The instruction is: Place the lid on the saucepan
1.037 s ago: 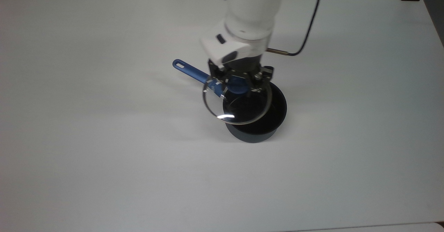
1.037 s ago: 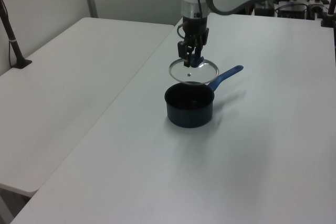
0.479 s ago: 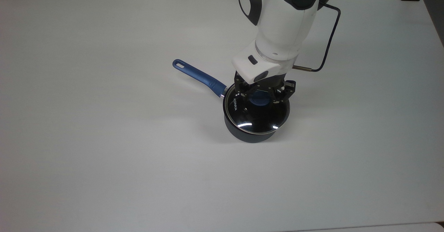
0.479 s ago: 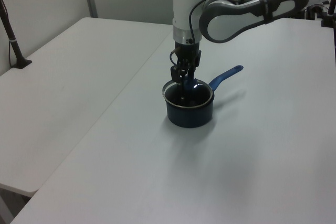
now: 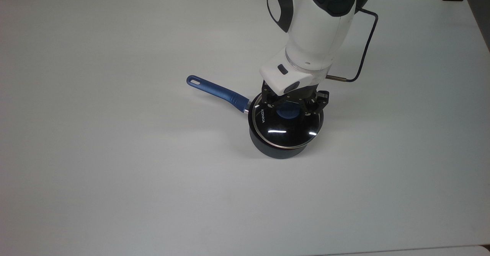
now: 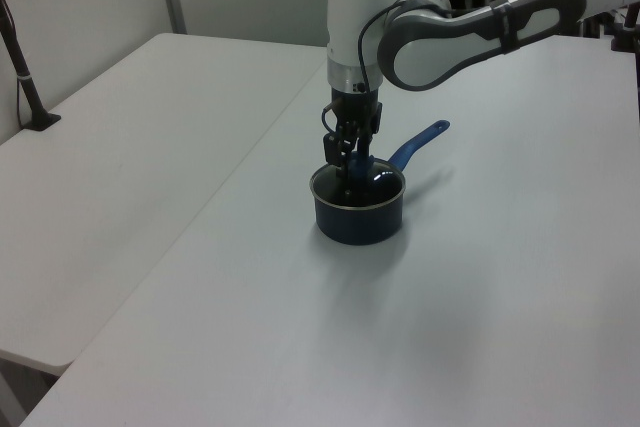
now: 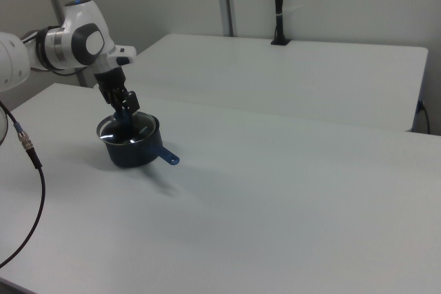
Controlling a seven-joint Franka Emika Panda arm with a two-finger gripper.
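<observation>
Your gripper (image 5: 293, 108) stands straight down over the lid (image 5: 286, 128), its fingers (image 5: 270, 102) spread to either side of the blue knob (image 5: 288, 111) with a visible gap in the top view, so they look parted rather than clamped, though the dark linkages make it hard to tell whether a pad grazes the knob. The lid lies flat on the saucepan (image 5: 277, 149), its metal rim following the pan's mouth all round. The saucepan sits near the middle of the white table (image 5: 115, 152), a little toward the top view's right, with its blue handle (image 5: 216, 89) pointing to the top view's upper left. Nothing stands close around the pan; a black cable (image 5: 363, 57) loops off the wrist, above the surface. The top view gives you white lettering on the glass and the knob between the fingers. In the left view the gripper (image 6: 349, 160) hides the knob and the lid (image 6: 372, 179) shows as a glint. The right view shows the saucepan (image 7: 131, 153) with its handle (image 7: 165, 155) pointing toward the right view's lower right.
</observation>
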